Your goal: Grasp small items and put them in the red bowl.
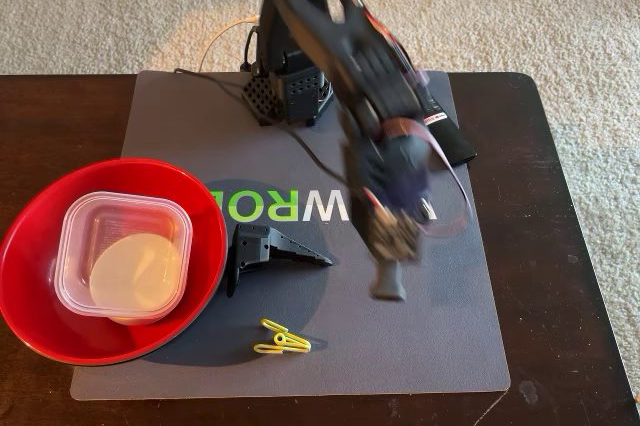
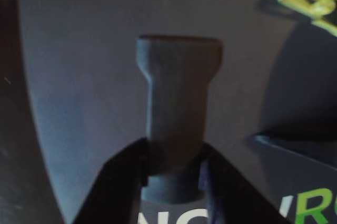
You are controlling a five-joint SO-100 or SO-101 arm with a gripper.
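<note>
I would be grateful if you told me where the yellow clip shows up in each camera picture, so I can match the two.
Fixed view: the yellow clip lies on the grey mat near its front edge, just right of the red bowl.
Wrist view: the yellow clip sits blurred in the top right corner.
Shared landmark: the green and white lettering printed on the mat, seen at the bottom right of the wrist view.

Glossy red bowl [image 1: 30, 286], clear plastic tub [image 1: 124, 256] (slightly frosted), matt grey mat [image 1: 420, 346], dark wood table [image 1: 570, 276]
</note>
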